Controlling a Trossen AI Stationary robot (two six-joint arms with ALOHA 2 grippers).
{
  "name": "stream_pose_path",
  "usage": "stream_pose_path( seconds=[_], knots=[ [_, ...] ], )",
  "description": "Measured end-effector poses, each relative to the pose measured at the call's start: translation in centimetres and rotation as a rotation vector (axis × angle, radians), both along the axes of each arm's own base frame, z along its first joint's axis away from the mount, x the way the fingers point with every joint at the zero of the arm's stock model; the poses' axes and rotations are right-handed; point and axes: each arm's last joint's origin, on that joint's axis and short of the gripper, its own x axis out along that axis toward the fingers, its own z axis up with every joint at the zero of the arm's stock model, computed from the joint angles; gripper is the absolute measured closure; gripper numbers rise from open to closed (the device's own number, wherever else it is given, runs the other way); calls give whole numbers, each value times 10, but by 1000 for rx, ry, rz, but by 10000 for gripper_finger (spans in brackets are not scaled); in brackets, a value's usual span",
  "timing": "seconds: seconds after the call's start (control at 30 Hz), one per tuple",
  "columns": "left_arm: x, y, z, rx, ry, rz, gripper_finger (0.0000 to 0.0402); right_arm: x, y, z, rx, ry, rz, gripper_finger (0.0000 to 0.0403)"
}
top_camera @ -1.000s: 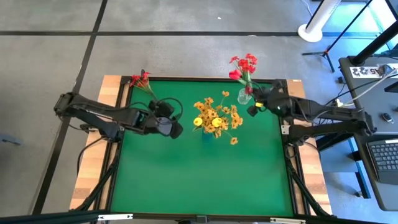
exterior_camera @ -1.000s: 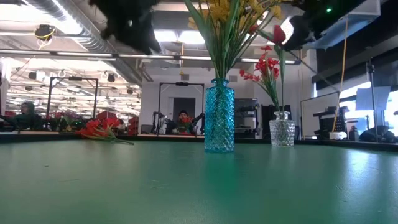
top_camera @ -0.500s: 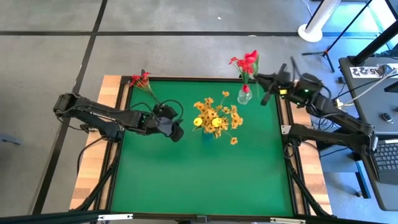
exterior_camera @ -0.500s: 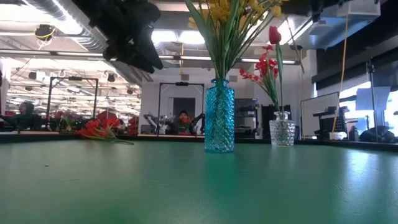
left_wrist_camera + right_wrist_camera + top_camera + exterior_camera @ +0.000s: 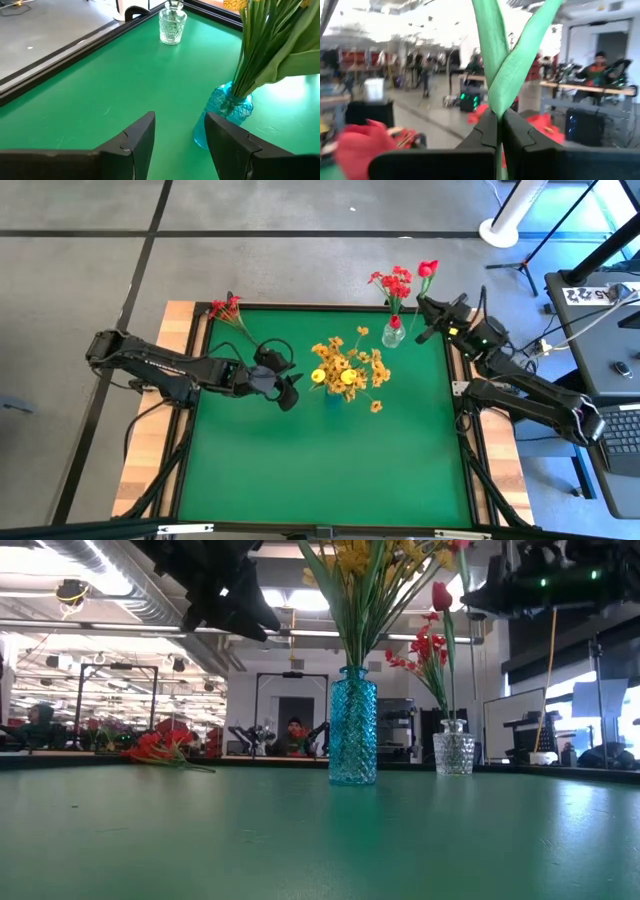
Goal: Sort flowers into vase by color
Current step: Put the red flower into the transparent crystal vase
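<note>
The right end effector [image 5: 424,307] is hanging above the far right corner of the green counter [image 5: 300,460], just to the right of the clear glass vase [image 5: 393,334]. Its two dark fingers [image 5: 485,131] are pressing tight together on the green stem of a red tulip [image 5: 428,268], with the leaves fanning out past the fingertips in the right wrist view. From above, the tulip's head is sitting beyond the far edge of the counter, up and to the right of the red flowers [image 5: 396,283] that are already standing in the clear vase. In the low view the clear vase [image 5: 453,753] is showing to the right of the blue vase [image 5: 352,726], with the red tulip [image 5: 441,596] high above it.

The left end effector [image 5: 293,389] is hovering over the middle of the counter, just left of the blue vase, which from above is lying hidden under its bunch of yellow and orange flowers [image 5: 347,368]. Its fingers [image 5: 136,141] are standing apart with nothing between them, and the left wrist view is looking past them at the blue vase [image 5: 223,114] with its green stems.

A small bunch of red flowers [image 5: 226,309] is lying at the far left corner of the counter, partly over the edge, well apart from both vases.
</note>
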Motion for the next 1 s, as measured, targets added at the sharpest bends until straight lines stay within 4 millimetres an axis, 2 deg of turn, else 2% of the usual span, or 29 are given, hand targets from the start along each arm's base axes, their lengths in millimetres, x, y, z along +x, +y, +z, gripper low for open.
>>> stream_pose_path(
  seconds=[0.17,0.3,0.6,1.0],
  knots=[
    [0,0,0,-2,0,-2,235,-8,-7,-20,-28,-126,-48,398],
    [0,0,0,-2,0,-2,235,-8,-12,-32,-3,-130,-57,398],
    [2,0,2,-2,-29,-1,235,5,-25,-41,-1,-145,-61,398],
    [2,-2,2,-4,-27,-10,235,23,-42,-73,116,18,-69,386]
  ],
)
